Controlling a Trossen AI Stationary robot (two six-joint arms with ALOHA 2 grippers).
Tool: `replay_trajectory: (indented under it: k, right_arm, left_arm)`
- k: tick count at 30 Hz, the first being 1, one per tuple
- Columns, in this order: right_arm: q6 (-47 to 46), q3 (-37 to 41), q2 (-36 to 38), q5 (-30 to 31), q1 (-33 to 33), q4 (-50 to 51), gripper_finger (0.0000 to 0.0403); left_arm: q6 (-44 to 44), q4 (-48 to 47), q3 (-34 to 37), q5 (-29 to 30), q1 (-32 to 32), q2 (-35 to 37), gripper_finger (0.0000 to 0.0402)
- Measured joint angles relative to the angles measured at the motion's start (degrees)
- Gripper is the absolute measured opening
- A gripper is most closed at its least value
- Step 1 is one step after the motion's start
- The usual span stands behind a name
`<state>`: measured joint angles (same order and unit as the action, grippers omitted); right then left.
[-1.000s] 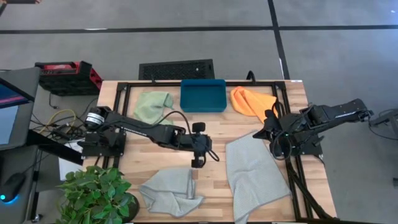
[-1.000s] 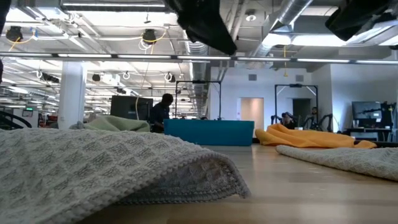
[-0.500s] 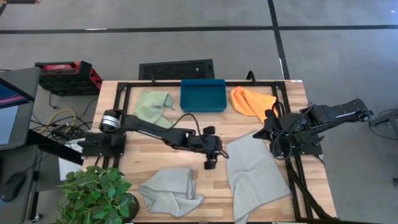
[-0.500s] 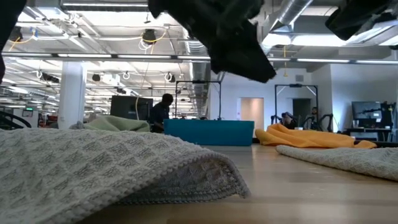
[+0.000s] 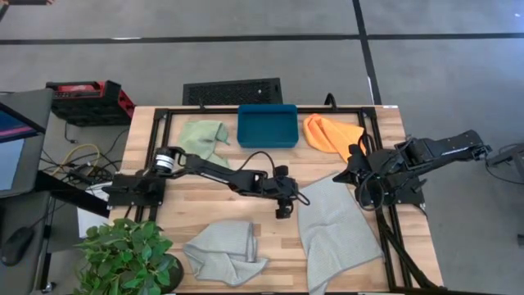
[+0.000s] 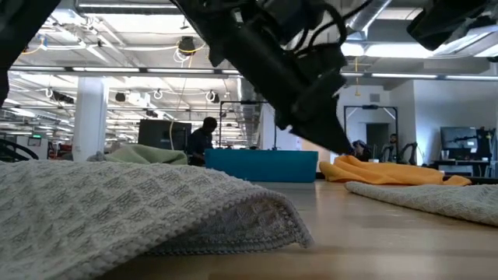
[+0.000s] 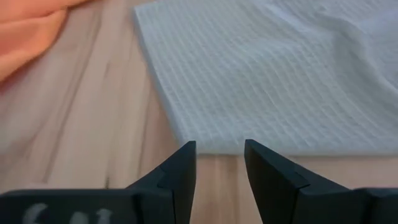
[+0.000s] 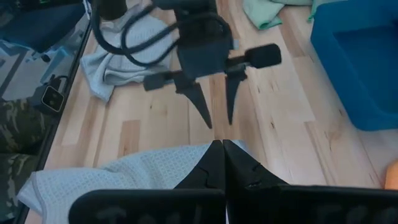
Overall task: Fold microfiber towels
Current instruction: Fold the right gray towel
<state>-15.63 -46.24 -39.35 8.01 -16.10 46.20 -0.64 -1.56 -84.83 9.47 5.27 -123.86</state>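
Hovering at the grey towel's corner

Reaching across the pale wood-plank bench (image 5: 205,192), the left tool (image 5: 282,211) hangs with its two dark tapered fingers (image 7: 180,171) parted and nothing between them. Just ahead of their tips lies the flat grey towel (image 5: 336,229), a waffle-weave cloth spread out with one straight hemmed edge facing the tool. The left wrist view shows that weave as a fine grid of small squares and the fingertips overlapping the hem; the high view shows only a smooth grey sheet.

The right tool (image 8: 222,158) sits over the far corner of the same towel, fingers pressed together; no cloth is pinched there.

To one side of the left tool, a second grey towel (image 5: 225,252) lies crumpled in soft folds; the low view shows its thick ribbed edge up close. Beyond the left tool's tips and off to one side, the orange towel (image 5: 332,133) is bunched, soft and matte. The light green towel (image 5: 202,139) is heaped beside the arm, next to the rigid teal tray (image 5: 267,125).
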Motion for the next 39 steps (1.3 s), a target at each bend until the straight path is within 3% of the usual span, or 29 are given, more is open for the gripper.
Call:
replay_trajectory:
  k: [8, 14, 39]
  right_arm:
    - [0.04, 0.0, 0.0, 0.0, -0.02, 0.04, 0.0008]
    - [0.06, 0.0, -0.02, -0.02, -0.02, 0.06, 0.0008]
    - [0.15, 0.02, 0.0, -0.02, -0.02, 0.06, 0.0008]
  left_arm:
    - [0.51, 3.72, -0.18, -0.35, -2.05, -2.08, 0.013]
    - [-3.44, 7.23, -0.51, -7.52, -4.71, -4.06, 0.013]
    - [-5.26, 5.98, -0.53, -8.24, -5.54, -5.74, 0.013]
